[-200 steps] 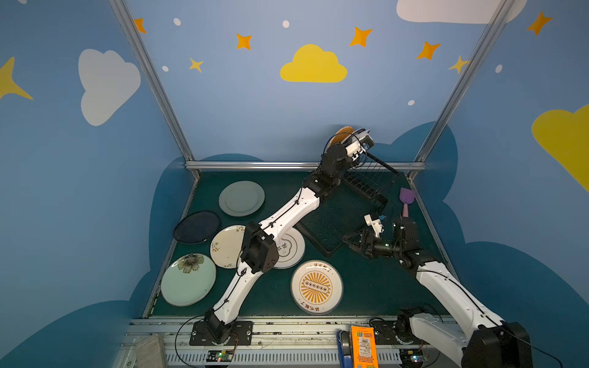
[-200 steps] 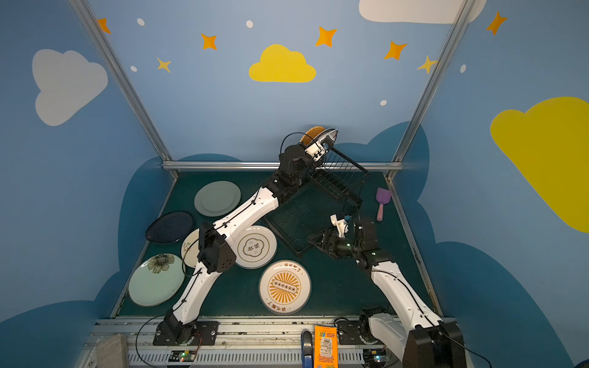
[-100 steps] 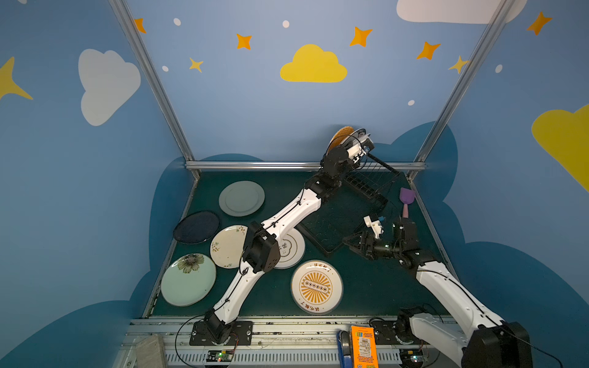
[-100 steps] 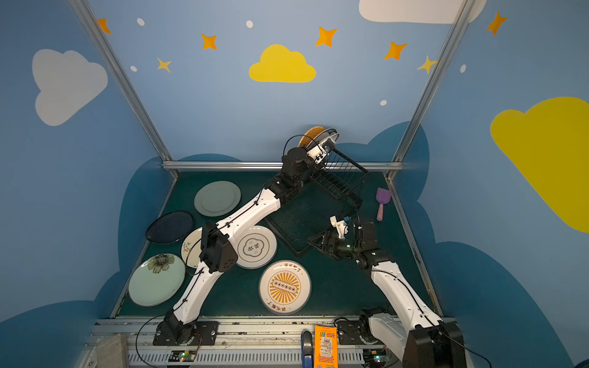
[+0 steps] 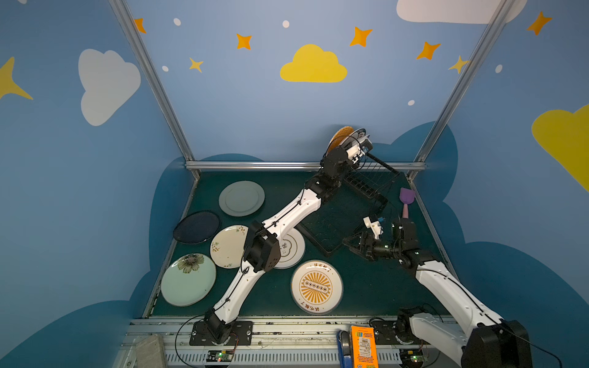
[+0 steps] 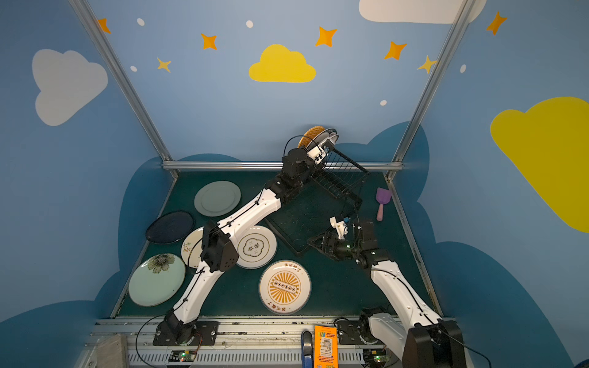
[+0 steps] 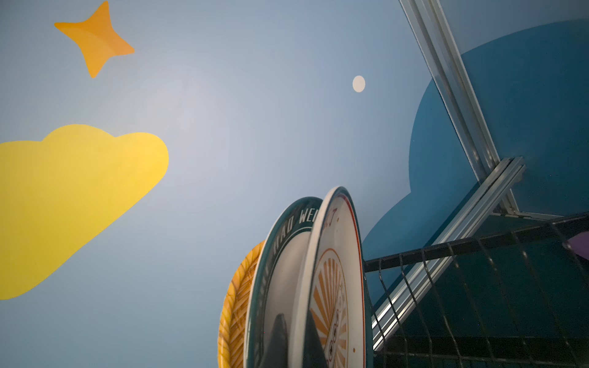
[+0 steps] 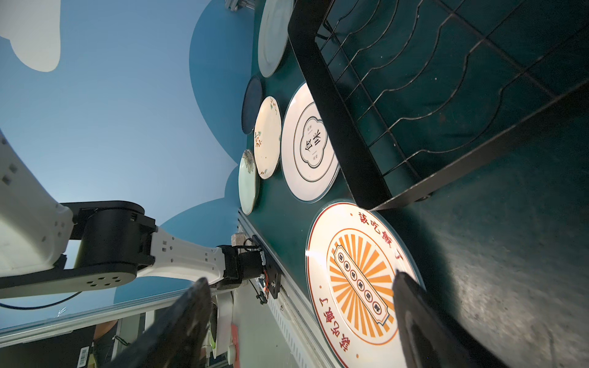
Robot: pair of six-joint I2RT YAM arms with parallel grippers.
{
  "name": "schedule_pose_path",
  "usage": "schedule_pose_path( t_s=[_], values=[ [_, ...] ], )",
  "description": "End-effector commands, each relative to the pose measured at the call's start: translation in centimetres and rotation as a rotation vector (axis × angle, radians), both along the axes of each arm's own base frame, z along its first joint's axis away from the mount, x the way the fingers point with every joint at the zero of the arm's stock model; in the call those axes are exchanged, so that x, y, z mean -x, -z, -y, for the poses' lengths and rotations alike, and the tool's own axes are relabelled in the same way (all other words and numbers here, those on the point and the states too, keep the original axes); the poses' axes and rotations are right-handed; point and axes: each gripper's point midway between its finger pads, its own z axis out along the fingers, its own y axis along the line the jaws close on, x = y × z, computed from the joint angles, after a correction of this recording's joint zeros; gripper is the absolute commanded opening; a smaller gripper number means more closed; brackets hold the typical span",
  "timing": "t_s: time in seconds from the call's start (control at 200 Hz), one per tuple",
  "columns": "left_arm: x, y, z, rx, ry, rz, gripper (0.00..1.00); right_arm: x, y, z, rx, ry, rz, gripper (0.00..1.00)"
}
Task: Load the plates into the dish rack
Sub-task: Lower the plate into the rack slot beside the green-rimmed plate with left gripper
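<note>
At the far end of the dish rack (image 5: 369,186), the left gripper (image 7: 296,334) is clamping the rim of the upright sunburst plate (image 7: 338,280), pinching it from both faces. That plate is standing on edge in the raised basket section, just beside the teal lettered plate (image 7: 282,255), which is standing next to the orange-patterned plate (image 7: 236,306); the three rims are crowding close together. The right gripper (image 5: 350,245) is hovering by the near corner of the rack's flat tray, jaws spread wide and gripping nothing; in the right wrist view the flat sunburst plate (image 8: 360,274) is showing between them. Six plates are lying flat on the green mat (image 5: 376,286): the flat sunburst plate nearest the front, the flower-outline plate (image 6: 256,247) just beside the tray's left edge and partly under the left arm, then the cream sprig plate (image 5: 228,245), the navy plate (image 5: 196,227), the grey-green plate (image 5: 241,198) farthest back, and the mint flower plate (image 5: 188,279) at the front left. A purple spatula (image 5: 406,199) is lying on the mat to the right of the rack, apart from it.
</note>
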Motion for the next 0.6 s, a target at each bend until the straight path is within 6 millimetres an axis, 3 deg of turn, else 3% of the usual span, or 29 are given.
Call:
schedule_pose_path(
  t_s=[0.0, 0.596],
  values=[
    [-0.7, -0.9, -0.6, 0.049, -0.018, 0.039, 0.04, 0.2, 0.4, 0.0, 0.015, -0.015, -0.002, 0.87],
    [-2.2, 0.5, -1.2, 0.088, -0.076, -0.002, 0.06, 0.6, 0.6, 0.1, 0.025, -0.026, -0.009, 0.87]
  ],
)
